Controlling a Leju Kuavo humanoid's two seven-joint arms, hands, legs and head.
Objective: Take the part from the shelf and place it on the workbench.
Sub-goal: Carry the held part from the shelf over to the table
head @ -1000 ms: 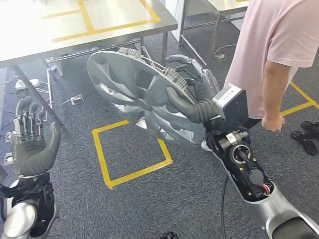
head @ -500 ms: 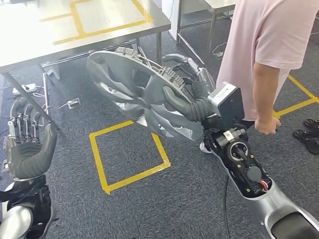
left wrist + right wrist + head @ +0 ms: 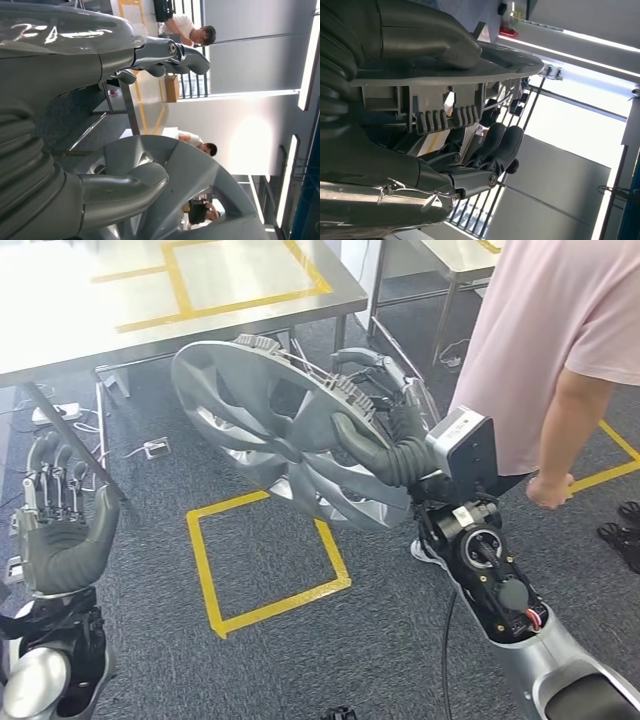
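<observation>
While the part [image 3: 287,430], a big grey spoked wheel-cover disc, is held tilted in mid-air over the carpet, just short of the tabletop [image 3: 151,300], it is gripped at its rim by the right hand [image 3: 381,430], w/ thumb over one face & fingers [image 3: 501,142] curled behind the clip-lined edge. Judged thin, stiff plastic: light but wide, prob. flexy & slick on the smooth face, so the ribbed rim is likely the best hold & clips could snap if squeezed. Left hand [image 3: 64,525] is raised w/ fingers apart, nothing in it.
</observation>
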